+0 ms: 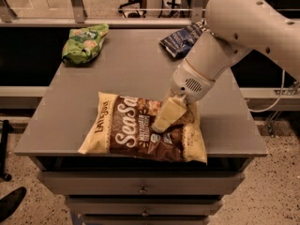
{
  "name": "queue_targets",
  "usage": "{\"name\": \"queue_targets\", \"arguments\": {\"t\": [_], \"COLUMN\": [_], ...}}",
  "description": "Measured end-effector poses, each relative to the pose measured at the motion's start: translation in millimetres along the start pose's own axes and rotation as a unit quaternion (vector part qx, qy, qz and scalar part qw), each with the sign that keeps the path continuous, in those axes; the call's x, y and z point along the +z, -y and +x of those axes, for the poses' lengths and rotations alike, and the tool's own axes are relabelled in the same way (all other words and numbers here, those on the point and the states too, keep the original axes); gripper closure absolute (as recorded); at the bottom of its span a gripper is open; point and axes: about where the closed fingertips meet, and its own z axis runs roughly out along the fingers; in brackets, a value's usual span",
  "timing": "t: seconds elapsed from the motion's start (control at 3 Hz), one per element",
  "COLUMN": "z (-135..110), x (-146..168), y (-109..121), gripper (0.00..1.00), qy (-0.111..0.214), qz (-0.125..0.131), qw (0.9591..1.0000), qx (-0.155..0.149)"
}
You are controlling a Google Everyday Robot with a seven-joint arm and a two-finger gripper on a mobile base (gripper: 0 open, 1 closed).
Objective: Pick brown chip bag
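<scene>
The brown chip bag (129, 132) lies flat near the front edge of the grey table (131, 74). It is large, with a dark brown centre, white "Sea Salt" lettering and cream-yellow edges. My gripper (169, 117) is down on the right half of the bag, touching its top face, with the white arm (234, 36) reaching in from the upper right. The bag rests on the table.
A smaller green bag (84, 43) lies at the table's back left corner. A smaller dark blue bag (180, 39) lies at the back, partly behind my arm. Drawers (140, 189) sit under the table front. A rail runs behind the table.
</scene>
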Motion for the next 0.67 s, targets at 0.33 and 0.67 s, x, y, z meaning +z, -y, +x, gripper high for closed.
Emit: {"name": "queue_targets", "arguments": {"t": [0.33,0.67], "z": [-1.3,-1.4], "x": [-2.6,-2.9], "y": [0.0,0.0], "gripper": [1.0,1.0], "qy": [0.001,0.001], "qz": [0.001,0.001], "qw": [1.0,1.0], "qx": [0.001,0.001]}}
